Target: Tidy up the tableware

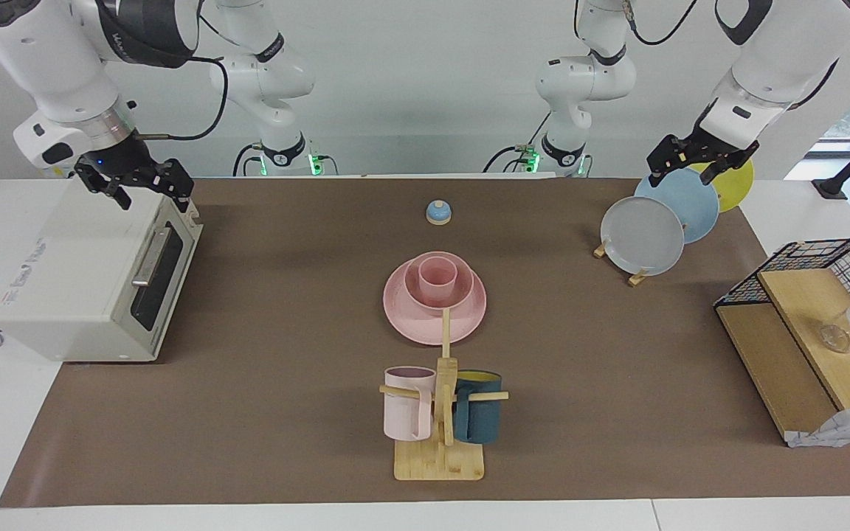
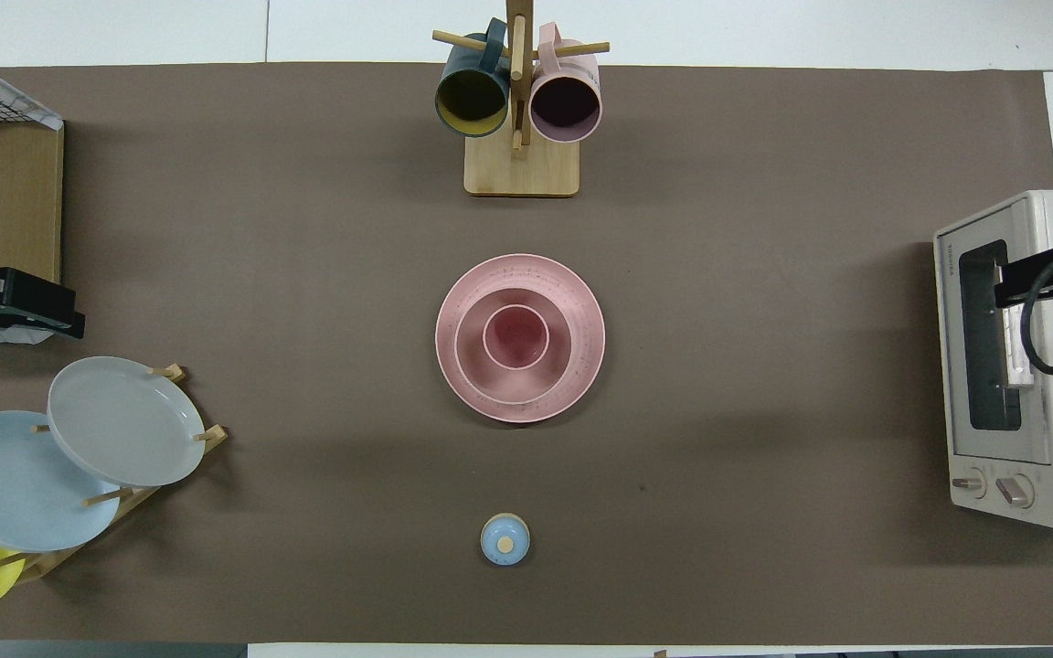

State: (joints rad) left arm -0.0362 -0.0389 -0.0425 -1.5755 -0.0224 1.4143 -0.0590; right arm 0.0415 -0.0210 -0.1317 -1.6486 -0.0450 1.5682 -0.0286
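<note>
The salmon-pink set stands stacked at the middle of the table. The wide plate (image 1: 403,313) lies flat, the bowl (image 1: 464,293) sits on it, and the small handleless cup (image 1: 437,274) stands upright in the bowl. The overhead view shows the plate (image 2: 581,306), bowl (image 2: 472,356) and cup (image 2: 516,336) nested one inside another. My right gripper (image 1: 148,193) hangs over the toaster oven (image 1: 93,273). My left gripper (image 1: 698,164) hangs near the plate rack. Both are far from the stack and hold nothing.
A mug tree (image 1: 441,413) with a pale pink handled mug (image 1: 406,402) and a dark teal mug (image 1: 478,405) stands farther from the robots than the stack. A small blue bell (image 1: 439,212) is nearer. Grey (image 1: 643,234), blue and yellow plates stand in a rack. A wire basket with boards (image 1: 801,324) sits beside it.
</note>
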